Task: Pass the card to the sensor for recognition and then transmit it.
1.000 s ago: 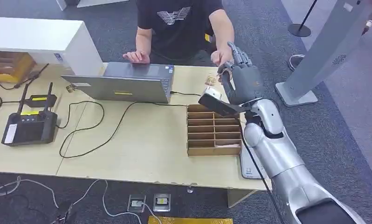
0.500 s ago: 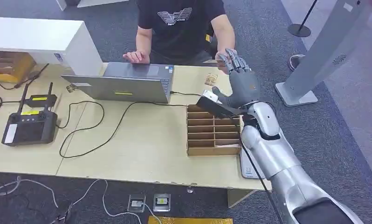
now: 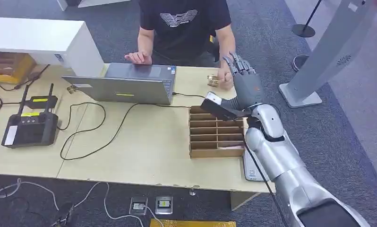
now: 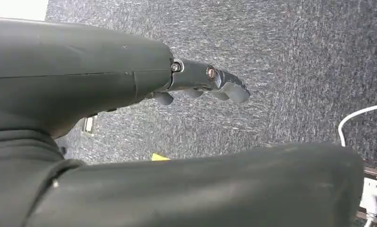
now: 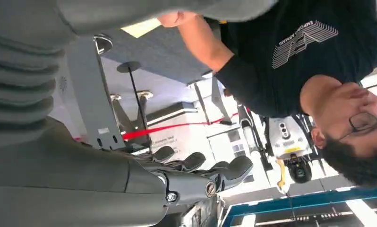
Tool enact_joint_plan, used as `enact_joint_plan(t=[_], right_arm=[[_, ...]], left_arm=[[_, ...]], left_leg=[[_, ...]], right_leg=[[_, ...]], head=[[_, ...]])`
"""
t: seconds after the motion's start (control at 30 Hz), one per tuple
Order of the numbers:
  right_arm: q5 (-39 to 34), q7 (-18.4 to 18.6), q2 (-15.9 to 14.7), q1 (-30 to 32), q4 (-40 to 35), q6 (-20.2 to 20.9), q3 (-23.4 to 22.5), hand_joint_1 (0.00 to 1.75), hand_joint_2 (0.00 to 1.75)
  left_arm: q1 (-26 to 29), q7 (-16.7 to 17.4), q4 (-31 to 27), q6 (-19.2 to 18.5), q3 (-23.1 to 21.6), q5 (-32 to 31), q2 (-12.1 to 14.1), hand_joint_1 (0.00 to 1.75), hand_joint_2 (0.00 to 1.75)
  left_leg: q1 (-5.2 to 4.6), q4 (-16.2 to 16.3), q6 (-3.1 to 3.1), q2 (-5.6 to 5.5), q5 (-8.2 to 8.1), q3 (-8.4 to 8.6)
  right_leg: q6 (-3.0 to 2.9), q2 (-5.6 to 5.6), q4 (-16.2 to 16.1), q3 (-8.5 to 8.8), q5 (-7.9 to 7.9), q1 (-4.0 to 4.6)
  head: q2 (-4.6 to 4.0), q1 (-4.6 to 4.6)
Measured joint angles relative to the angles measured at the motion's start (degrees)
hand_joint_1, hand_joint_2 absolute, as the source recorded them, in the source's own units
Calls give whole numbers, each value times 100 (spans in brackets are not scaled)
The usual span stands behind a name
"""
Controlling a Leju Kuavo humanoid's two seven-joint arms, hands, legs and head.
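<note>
Laptop [image 3: 130, 85] and divider box [image 3: 217, 132] flank right hand [image 3: 244, 82].

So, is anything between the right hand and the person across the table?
Nothing visible: the dark right hand is raised right beside the person's hand at the far edge of the pale wooden table. I cannot make out a card.

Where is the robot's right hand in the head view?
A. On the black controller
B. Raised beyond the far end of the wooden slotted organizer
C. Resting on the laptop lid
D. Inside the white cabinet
B: the right hand is raised beyond the wooden slotted organizer, near the person's hand.
</note>
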Motion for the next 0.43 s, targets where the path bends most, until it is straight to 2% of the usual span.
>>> enact_joint_plan(t=[0.1, 0.27, 0.33, 0.43], right_arm=[[-24, -13, -52, -35, 42, -72, -9, 0, 0], [-203, -155, -418, -159, 52, -357, -193, 0, 0], [-260, -184, -759, -228, 55, -639, -363, 0, 0], [-345, -260, -1441, -352, 85, -767, -628, 0, 0]], left_arm=[[-22, 0, 0, -15, 0, -2, -2, 0, 0], [-31, 0, 0, -48, 0, 0, 0, 0, 0], [-15, 0, 0, -50, 0, 7, 0, 0, 0], [53, -11, 0, -44, 0, 22, 13, 0, 0]], left_leg=[[0, 2, 0, 1, 1, 2], [-1, 8, 0, 0, 0, -3], [-4, 17, 1, 0, 0, -2], [-6, 30, 4, -16, -3, -15]], right_leg=[[0, 2, 0, -3, 0, 0], [0, -4, 0, -1, 0, -1], [1, -2, -2, -4, 1, -2], [1, -21, -2, -1, 1, -5]], head=[[0, 0], [0, 0], [0, -2], [0, 2]])
